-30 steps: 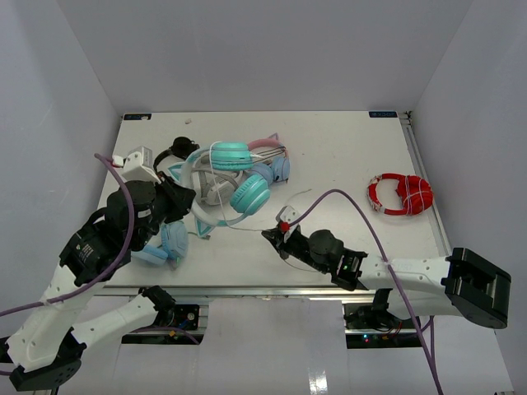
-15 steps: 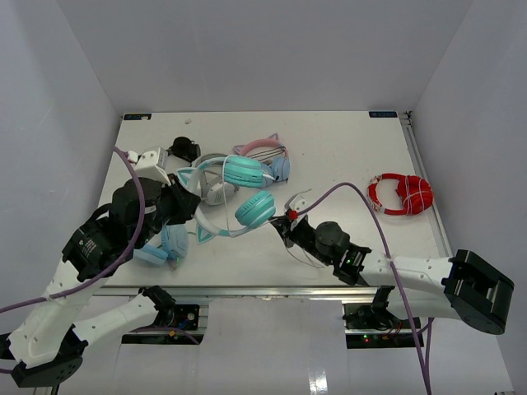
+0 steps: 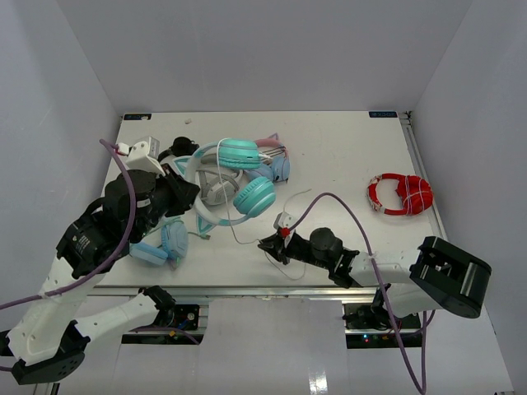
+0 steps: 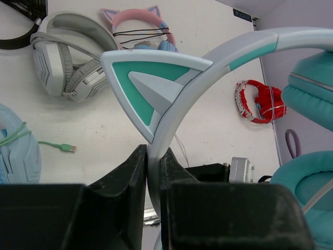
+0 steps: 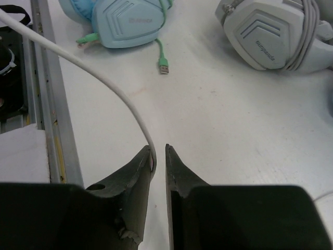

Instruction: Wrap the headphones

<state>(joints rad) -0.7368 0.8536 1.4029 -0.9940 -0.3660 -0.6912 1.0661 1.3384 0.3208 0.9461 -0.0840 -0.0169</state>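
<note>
because the wrap needs the body of the set held steady while the lead goes round it, the left gripper (image 4: 153, 156) is closed tight on the white headband (image 4: 208, 67) of the headphones (image 3: 239, 177), its fingers (image 4: 132, 166) pinching the band just below one teal cat ear (image 4: 148, 86). that hold carries the pair tilted over the left-centre of the table (image 3: 346, 148), with both turquoise cups (image 3: 253, 196) beyond the fingers, over the heap of other sets.

the right gripper (image 5: 157, 149) sits low near the front edge, jaws a little apart. the thin white cable (image 5: 104, 78) passes down through the gap and lies against one finger. the gap looks wider than the cable, so i judge it a loose guide, not a pinch. placed low and forward, it draws the lead away from the clutter, which should make winding simpler.

around them lie a grey headset (image 5: 270, 31), a light-blue pair (image 5: 125, 21) with a green plug lead (image 5: 162, 57), and a pink cat-eared pair (image 4: 138, 26). well apart to the right is a red pair (image 3: 399, 193) bound in its own cord. the wrapping looks barely begun: no turns of cable show on the band.
</note>
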